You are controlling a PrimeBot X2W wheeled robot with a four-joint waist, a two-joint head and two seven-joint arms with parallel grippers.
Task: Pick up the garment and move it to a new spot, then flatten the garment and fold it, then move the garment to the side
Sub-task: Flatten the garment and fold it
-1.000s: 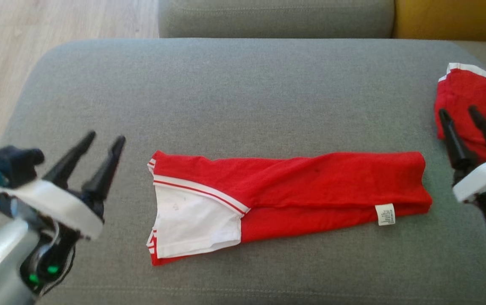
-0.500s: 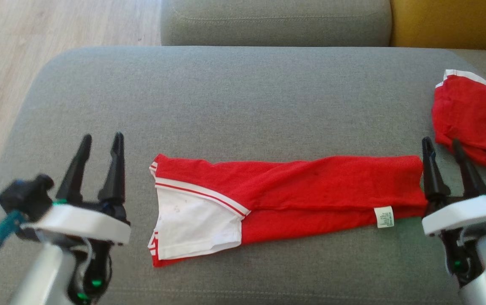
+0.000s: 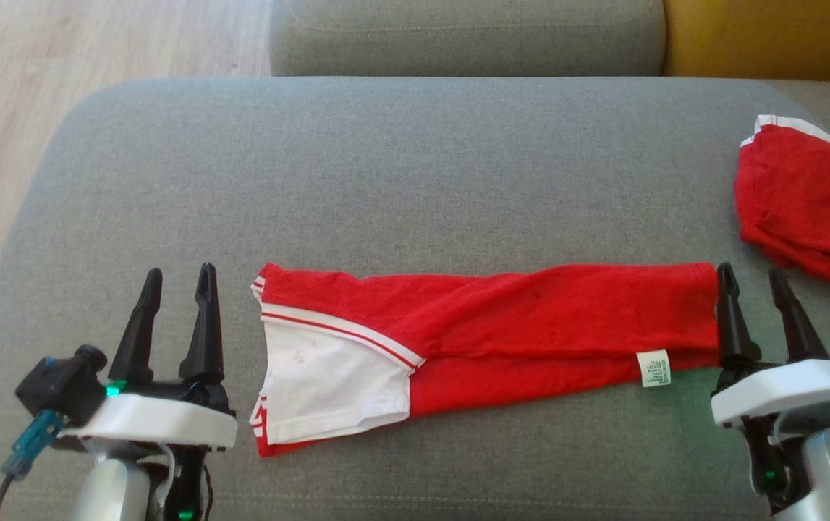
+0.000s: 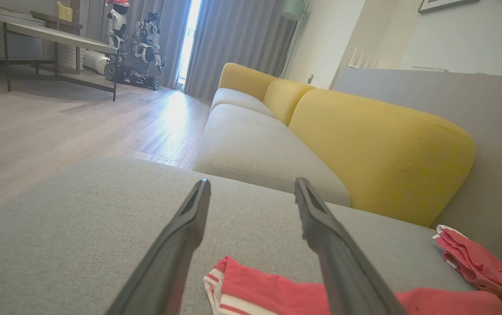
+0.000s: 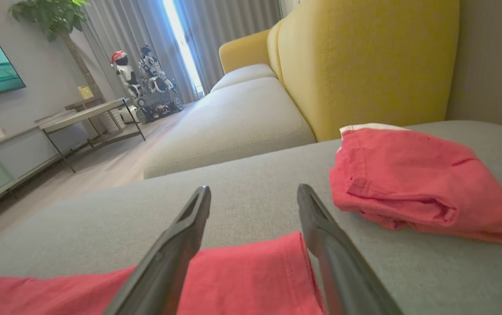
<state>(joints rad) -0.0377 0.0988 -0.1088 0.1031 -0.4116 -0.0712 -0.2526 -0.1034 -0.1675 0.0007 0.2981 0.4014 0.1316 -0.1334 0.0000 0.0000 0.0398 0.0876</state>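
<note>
The garment (image 3: pixel 516 318) lies folded into a long red strip across the grey sofa cushion, white sleeve panel (image 3: pixel 328 383) at its left end, white label (image 3: pixel 654 367) near its right end; its print is hidden. My left gripper (image 3: pixel 177 281) stands open just left of the sleeve end, apart from the cloth. At the strip's right end my right gripper (image 3: pixel 751 281) is open too, its left finger at the edge. In the left wrist view the sleeve end (image 4: pixel 251 288) lies between and below the fingers. In the right wrist view the red end (image 5: pixel 251 275) lies between the fingers.
A smaller plain red bundle with white trim (image 3: pixel 805 199) sits at the cushion's right, close beyond my right gripper. A second grey seat (image 3: pixel 465 36) and a yellow backrest (image 3: pixel 769 36) lie behind. Wooden floor (image 3: pixel 24 87) drops off on the left.
Both grippers have come down and inward to the two ends of the folded strip, fingers now pointing straight up the view. The right one left the red bundle. The garment has not moved.
</note>
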